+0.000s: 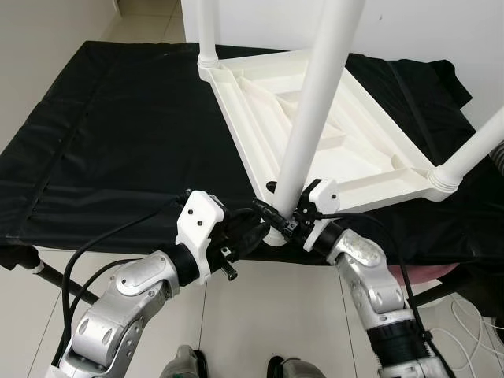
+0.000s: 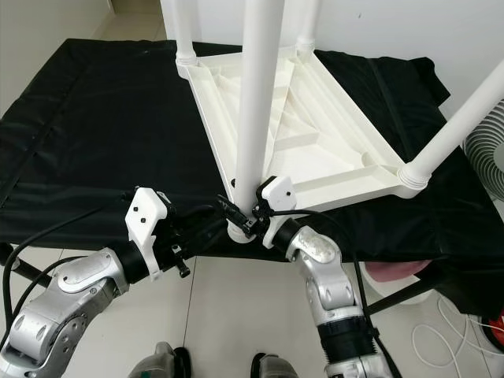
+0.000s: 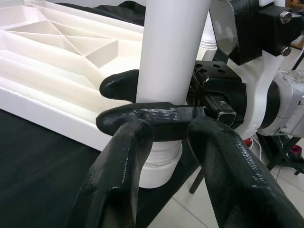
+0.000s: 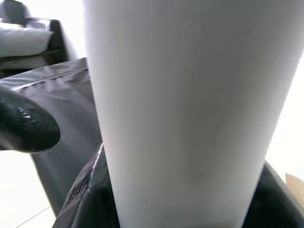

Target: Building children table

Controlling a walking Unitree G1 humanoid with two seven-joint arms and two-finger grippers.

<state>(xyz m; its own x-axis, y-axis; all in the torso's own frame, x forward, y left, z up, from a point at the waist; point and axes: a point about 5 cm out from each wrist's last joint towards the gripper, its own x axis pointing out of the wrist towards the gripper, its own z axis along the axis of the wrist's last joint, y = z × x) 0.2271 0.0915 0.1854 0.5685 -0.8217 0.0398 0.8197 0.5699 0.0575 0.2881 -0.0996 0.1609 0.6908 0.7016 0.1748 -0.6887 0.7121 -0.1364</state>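
An upturned white tabletop [image 1: 358, 153] lies with its ribbed underside up on a surface covered by a black cloth [image 1: 118, 134]. Its nearest corner lies just short of the cloth's front edge. White legs stand upright from the corners: a far leg [image 1: 206, 27], a right-hand leg [image 1: 476, 150], and the near leg [image 1: 319, 90] seated in the socket collar [image 3: 159, 166] at the nearest corner. The right gripper [image 1: 285, 214] is closed around the base of the near leg just above the collar; in the left wrist view one of its black fingers [image 3: 142, 118] wraps the front of the leg and the other shows behind it. The left gripper [image 1: 253, 223] sits just beside the same corner, on the robot's left of the leg; its two fingers [image 3: 118, 180] are parted with nothing between them, tips close to the right gripper's finger. In the right wrist view the leg is seen at very close range. A white fan [image 2: 484, 153] stands at the far right, and loose cables [image 1: 472, 327] lie on the tiled floor [image 1: 260, 315].
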